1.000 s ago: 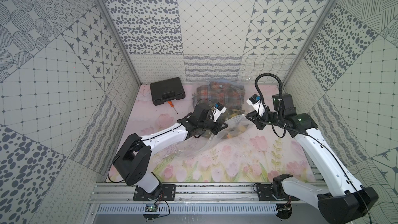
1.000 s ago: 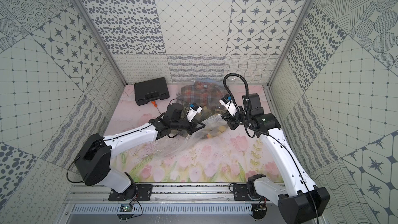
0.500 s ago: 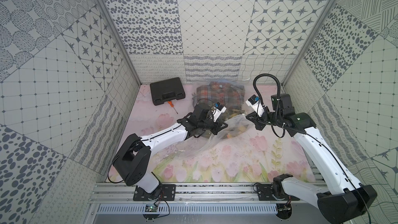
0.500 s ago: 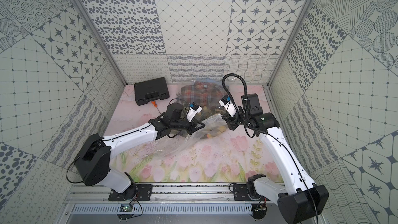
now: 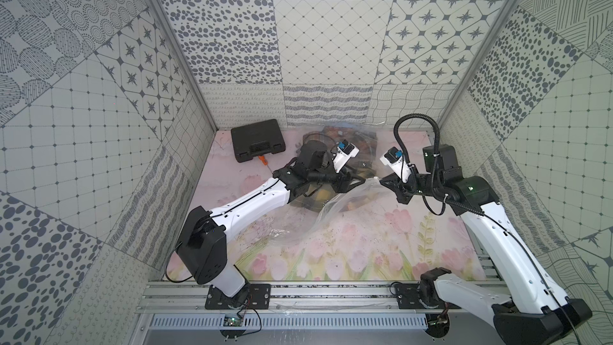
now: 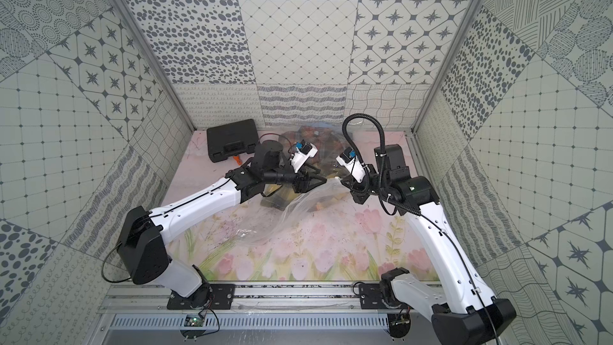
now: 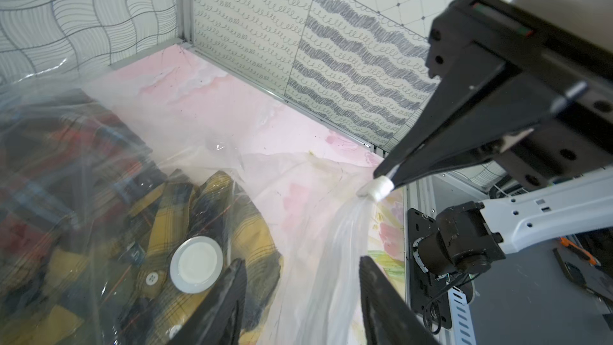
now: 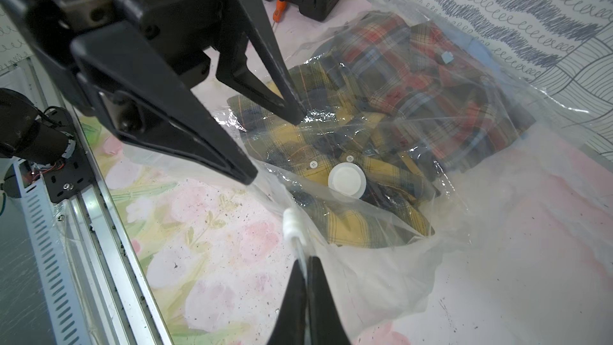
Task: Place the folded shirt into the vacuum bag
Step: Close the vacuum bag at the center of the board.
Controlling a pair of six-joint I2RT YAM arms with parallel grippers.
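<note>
The vacuum bag (image 8: 497,194) lies crumpled on the floral mat, clear and glossy, also seen in a top view (image 5: 335,207). Under its film lies a yellow-and-dark plaid folded shirt (image 8: 348,227), with a red plaid one (image 8: 431,71) deeper in. The round white valve cap (image 8: 347,180) rests over the yellow shirt. My right gripper (image 8: 303,262) is shut on the bag's edge, just behind a white slider clip (image 8: 292,224), holding it off the mat. My left gripper (image 7: 301,260) is open, its fingers apart over the film beside the valve cap (image 7: 196,264).
A black plastic case (image 5: 258,144) sits at the back left with an orange-handled screwdriver (image 5: 262,159) next to it. Patterned walls close in the back and both sides. The metal rail (image 5: 298,297) with both arm bases runs along the front.
My left gripper's jaws have parted from shut to open. The right gripper has stayed shut on the bag edge and drifted slightly.
</note>
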